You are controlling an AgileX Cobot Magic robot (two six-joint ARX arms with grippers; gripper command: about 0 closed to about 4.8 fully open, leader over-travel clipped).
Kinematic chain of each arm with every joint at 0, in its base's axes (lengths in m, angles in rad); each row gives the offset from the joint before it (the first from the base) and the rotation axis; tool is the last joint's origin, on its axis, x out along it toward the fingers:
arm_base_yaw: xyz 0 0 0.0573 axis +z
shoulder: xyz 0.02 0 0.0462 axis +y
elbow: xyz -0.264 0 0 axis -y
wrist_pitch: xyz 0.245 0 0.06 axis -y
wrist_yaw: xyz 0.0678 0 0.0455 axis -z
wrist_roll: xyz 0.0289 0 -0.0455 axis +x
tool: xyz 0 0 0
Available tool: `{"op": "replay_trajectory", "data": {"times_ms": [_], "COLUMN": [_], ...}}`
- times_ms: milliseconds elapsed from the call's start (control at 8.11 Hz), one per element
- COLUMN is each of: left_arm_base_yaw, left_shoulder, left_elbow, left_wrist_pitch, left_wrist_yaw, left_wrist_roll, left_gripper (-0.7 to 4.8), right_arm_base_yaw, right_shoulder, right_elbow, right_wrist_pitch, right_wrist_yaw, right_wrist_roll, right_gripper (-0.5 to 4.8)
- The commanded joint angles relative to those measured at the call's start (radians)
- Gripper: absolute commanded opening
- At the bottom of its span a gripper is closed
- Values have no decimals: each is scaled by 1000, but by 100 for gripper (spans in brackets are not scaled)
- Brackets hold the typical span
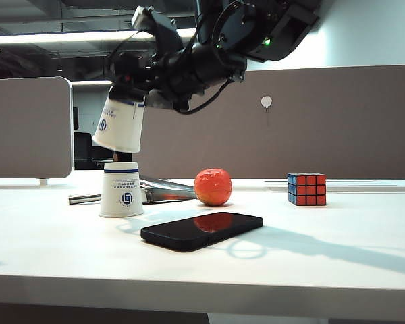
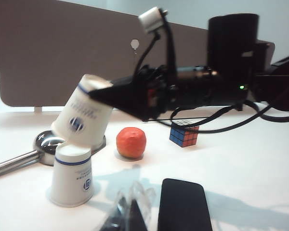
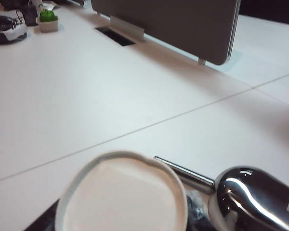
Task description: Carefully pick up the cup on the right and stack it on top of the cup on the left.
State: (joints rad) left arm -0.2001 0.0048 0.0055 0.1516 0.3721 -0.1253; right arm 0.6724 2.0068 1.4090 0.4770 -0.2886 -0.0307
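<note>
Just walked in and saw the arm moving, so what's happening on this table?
The right hand holds an upside-down paper cup, tilted, just above a second upside-down cup standing on the table. It is not yet stacked. The left hand is raised above the table, holding nothing. An orange and a puzzle cube lie behind.

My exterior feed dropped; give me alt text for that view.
The right gripper holds an upside-down paper cup, tilted, just above the cup on the table. Nearby lie a phone, an orange ball and a Rubik's cube.
</note>
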Motion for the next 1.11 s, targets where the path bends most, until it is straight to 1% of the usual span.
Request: {"op": "replay_trajectory", "data": {"times_ms": [123, 617, 740, 863, 987, 1110], "left_arm_base_yaw": [-1, -1, -1, -1, -1, -1], "left_shoulder": [0, 0, 0, 0, 0, 0], "left_elbow": [2, 2, 2, 2, 2, 2], "left_wrist_pitch": [3, 6, 7, 7, 14, 21], "left_wrist_yaw": [13, 13, 13, 13, 14, 14], "left_wrist_roll": [44, 43, 43, 43, 42, 40], "left_gripper": [-5, -5, -5, -5, -5, -5], "right_arm_base_yaw": [8, 0, -3, 1, 30, 31], "right_shoulder": [14, 55, 113, 121, 120, 132], "right_elbow": [6, 23, 141, 141, 141, 140], "right_wrist_pitch": [2, 43, -78, -91, -147, -164], "right_wrist_yaw": [29, 89, 66, 60, 44, 45], "right_wrist_roll": [-6, -26, -23, -22, -23, -22], "right_gripper": [301, 301, 301, 301, 301, 301]}}
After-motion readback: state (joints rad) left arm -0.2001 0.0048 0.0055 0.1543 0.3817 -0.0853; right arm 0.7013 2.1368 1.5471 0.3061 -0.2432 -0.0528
